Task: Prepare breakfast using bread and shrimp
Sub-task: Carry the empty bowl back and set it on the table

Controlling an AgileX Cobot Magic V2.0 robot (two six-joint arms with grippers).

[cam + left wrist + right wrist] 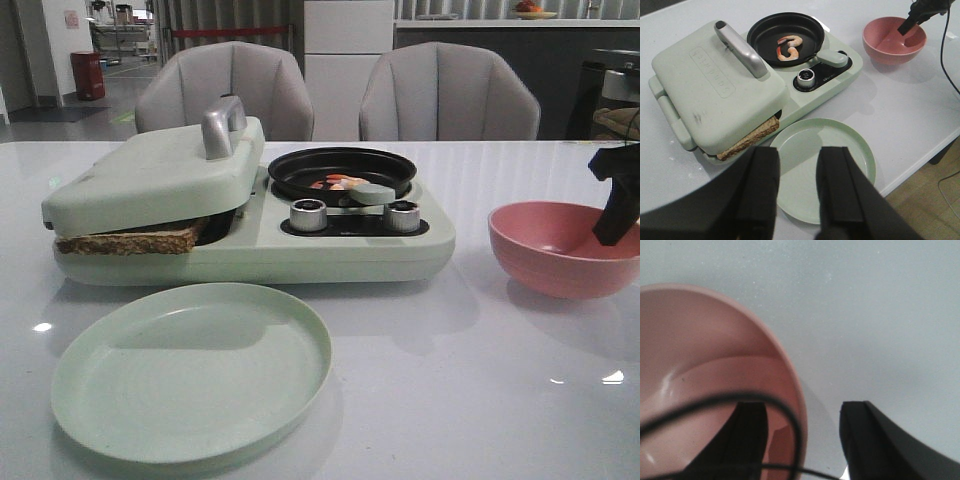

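A: Bread [130, 238] sits in the press [160, 175] at the left of the cooker [300, 245], lid down on it, crust edge poking out the near side. Lid rests tilted, not flush.

B: Shrimp?

A: Shrimp [789, 46] in the black pan [765, 35] on the cooker's far right. I make out two curled pieces from my left wrist; the front view shows only a bit of pink over the rim. Two knobs [308, 214] sit just in front of the pan.

B: Your hands?

A: My left gripper [797, 195] hangs above the near edge of the table [480, 400], over the green plate [190, 370]. Fingers [762, 190] parted, nothing between them. The plate lies just in front of the cooker.

B: And the right?

A: My right gripper [800, 440] is at the pink bowl [700, 350], right of the cooker and close beside it. Its fingers spread, one inside the bowl, one outside, straddling the rim. Gripping nothing that I can see. A black cable [715, 402] loops across that view.

B: Bowl contents?

A: Cannot tell for the whole bowl; the part showing is bare.
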